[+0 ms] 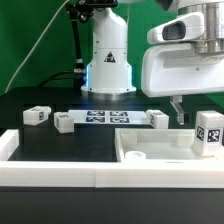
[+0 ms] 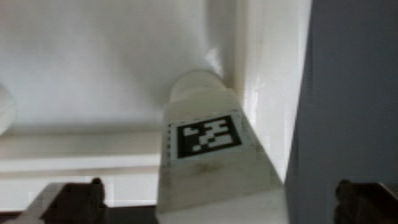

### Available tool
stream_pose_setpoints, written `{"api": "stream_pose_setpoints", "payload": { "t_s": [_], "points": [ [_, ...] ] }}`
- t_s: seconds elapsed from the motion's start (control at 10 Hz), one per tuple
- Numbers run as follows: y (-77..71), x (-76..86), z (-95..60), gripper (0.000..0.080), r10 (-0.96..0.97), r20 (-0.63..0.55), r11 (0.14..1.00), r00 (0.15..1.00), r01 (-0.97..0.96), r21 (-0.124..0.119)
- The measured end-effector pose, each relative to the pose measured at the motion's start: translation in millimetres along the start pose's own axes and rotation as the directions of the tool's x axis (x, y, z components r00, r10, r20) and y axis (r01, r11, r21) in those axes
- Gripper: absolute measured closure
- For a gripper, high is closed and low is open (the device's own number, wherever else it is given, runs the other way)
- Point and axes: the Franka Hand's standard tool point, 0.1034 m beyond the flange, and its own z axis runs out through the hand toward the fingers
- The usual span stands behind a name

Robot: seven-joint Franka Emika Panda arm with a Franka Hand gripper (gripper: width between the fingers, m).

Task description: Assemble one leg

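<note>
In the wrist view a white leg [image 2: 214,150] with a black-and-white tag stands on end against a white corner. My gripper [image 2: 217,205] is open, and its dark fingertips [image 2: 71,200] stand well apart on either side of the leg without touching it. In the exterior view the gripper [image 1: 180,112] hangs at the right, just behind an upright tagged leg [image 1: 208,132] that stands at the right end of the large flat white piece [image 1: 150,148]. Three other legs lie on the black table: two to the left [image 1: 37,115] [image 1: 64,121] and one nearer the middle [image 1: 157,119].
The marker board [image 1: 105,118] lies flat between the loose legs. The robot's white base [image 1: 108,62] stands behind it. Long white border rails [image 1: 60,178] run along the front and the left of the work area.
</note>
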Motion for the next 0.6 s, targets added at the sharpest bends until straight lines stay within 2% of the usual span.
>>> {"api": "stream_pose_setpoints", "payload": {
  "t_s": [0.1,0.2,0.4,0.6],
  "points": [
    [2.2,-0.1,0.5,0.0151,-0.035,-0.004,0.999,0.999,0.035,0.0],
    [1.9,-0.1,0.4,0.0246,-0.031,-0.004,1.0,1.0,0.031,0.001],
    [1.8,-0.1,0.4,0.0515,-0.031,-0.004,1.0,0.999,0.031,0.001],
    [1.7,-0.1,0.4,0.0509,-0.006,-0.004,1.0,1.0,0.006,0.001]
  ]
}}
